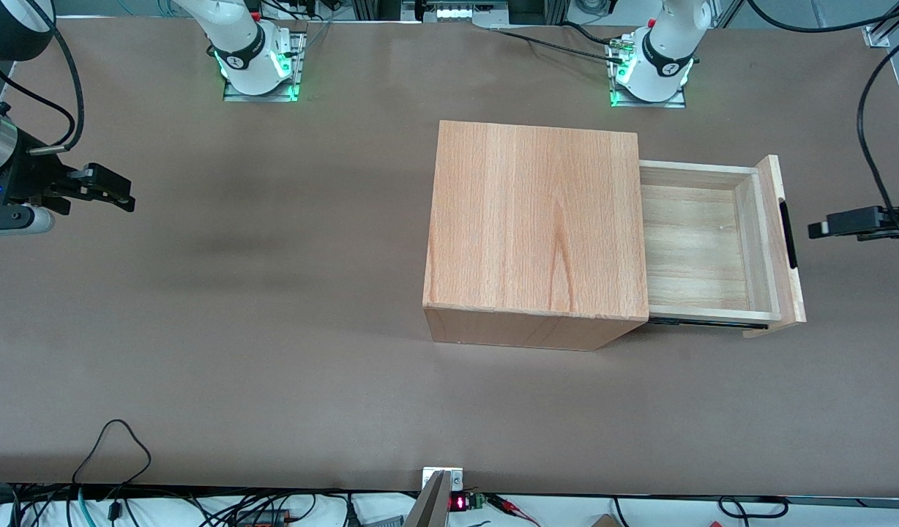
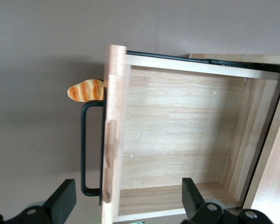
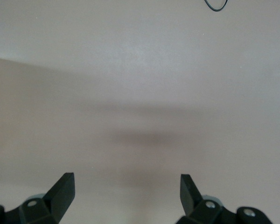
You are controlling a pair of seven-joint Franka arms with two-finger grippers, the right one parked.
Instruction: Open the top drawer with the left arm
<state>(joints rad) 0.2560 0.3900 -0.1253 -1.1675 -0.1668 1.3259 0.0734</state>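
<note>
The top drawer (image 1: 702, 245), a shallow pale-wood tray with a flat wooden front panel and a long slim black bar handle (image 1: 788, 234), stands pulled well out of the big plain wooden box casing (image 1: 534, 234), toward the working arm's end of the table. Its bare plank floor is open to view and nothing lies in it. A dark slide rail shows under the tray's edge nearer the front camera. Judging by how far it is out, the opening looks done or nearly so.

The left arm's slim black gripper (image 2: 126, 200) hangs high over the drawer, its fingers (image 2: 63, 198) spread wide apart and gripping nothing; in the wrist view they straddle the front panel, which fits a release after pulling.

A small orange-and-cream striped object (image 2: 86, 90), perhaps a toy bread loaf, peeks out beside the handle, below the front panel. The brown table (image 1: 274, 329) carries the casing.
</note>
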